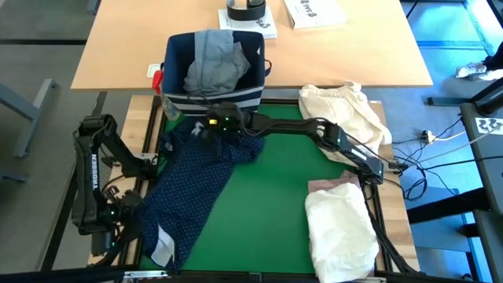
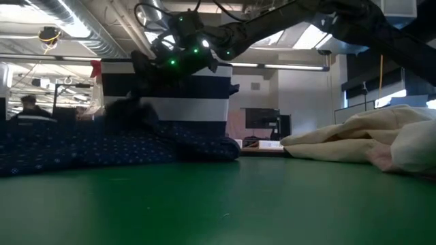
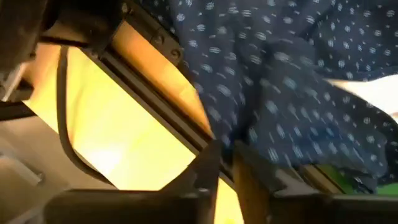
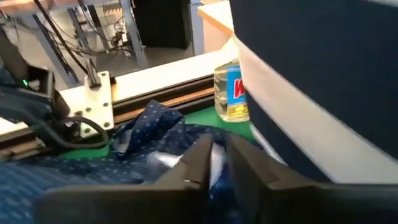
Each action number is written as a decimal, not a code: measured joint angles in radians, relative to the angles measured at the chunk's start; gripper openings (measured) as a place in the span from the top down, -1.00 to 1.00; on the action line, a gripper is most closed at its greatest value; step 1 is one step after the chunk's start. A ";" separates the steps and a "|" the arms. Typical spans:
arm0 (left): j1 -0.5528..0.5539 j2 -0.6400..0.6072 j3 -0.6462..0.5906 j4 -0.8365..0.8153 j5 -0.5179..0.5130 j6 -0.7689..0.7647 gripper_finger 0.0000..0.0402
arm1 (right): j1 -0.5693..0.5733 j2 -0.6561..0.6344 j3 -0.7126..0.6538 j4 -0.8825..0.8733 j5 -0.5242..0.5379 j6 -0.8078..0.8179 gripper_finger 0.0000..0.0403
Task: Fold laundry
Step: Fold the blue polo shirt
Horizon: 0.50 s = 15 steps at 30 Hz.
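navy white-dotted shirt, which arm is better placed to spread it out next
Likely the right. The right gripper is already at the far end of the navy white-dotted shirt, beside the striped navy fabric bin. The left gripper is moving at the table's left edge.

Grey floor (image 1: 47, 47), pale wood desk (image 1: 126, 47) behind the table. Ceiling strip lights (image 2: 68, 30), ducts; possibly a monitor (image 2: 262, 119) beyond.
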 joint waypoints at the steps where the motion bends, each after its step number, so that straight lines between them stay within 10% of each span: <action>1: 0.000 -0.004 0.000 0.009 0.009 -0.004 0.72 | 0.000 0.000 0.000 -0.003 -0.011 0.025 0.64; 8: 0.000 -0.080 0.084 0.055 -0.033 -0.026 0.33 | -0.003 -0.073 0.000 -0.242 -0.154 0.081 0.06; 15: 0.104 -0.106 0.122 0.067 -0.502 0.036 0.20 | 0.044 -0.208 0.002 -0.702 -0.198 -0.074 -0.16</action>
